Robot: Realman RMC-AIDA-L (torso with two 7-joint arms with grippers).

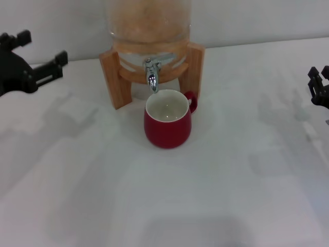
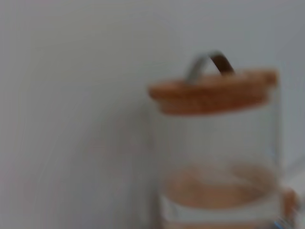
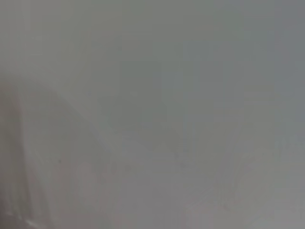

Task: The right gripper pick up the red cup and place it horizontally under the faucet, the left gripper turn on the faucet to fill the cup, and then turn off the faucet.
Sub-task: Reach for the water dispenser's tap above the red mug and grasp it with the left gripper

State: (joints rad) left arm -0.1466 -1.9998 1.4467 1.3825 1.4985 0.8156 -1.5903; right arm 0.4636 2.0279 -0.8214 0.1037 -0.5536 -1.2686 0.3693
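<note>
On the white table [image 1: 169, 206] you have, nearest to you, the red cup [image 1: 167, 126]. It stands upright, mouth up, its glossy white inside showing, with the loop handle turned to the back right. No gripper touches it.

Just behind and above the cup's rim you find the faucet [image 1: 152, 75], a small chrome spigot whose downturned spout hangs over the back left part of the cup's mouth. You cannot tell from these views how its lever is set.

The faucet comes out of a glass dispenser [image 1: 149, 25] holding a clear liquid, seated on a wooden stand [image 1: 110, 77]. From the left wrist view you see the same jar [image 2: 217, 162] with its wooden lid [image 2: 212, 90] and a metal handle [image 2: 209, 64] on top.

At the far left edge you have the left gripper [image 1: 43, 59], fingers spread apart and holding nothing, well apart from the faucet. At the far right edge sits the right gripper [image 1: 318, 85], only partly in view; its fingers are only a little apart.
</note>
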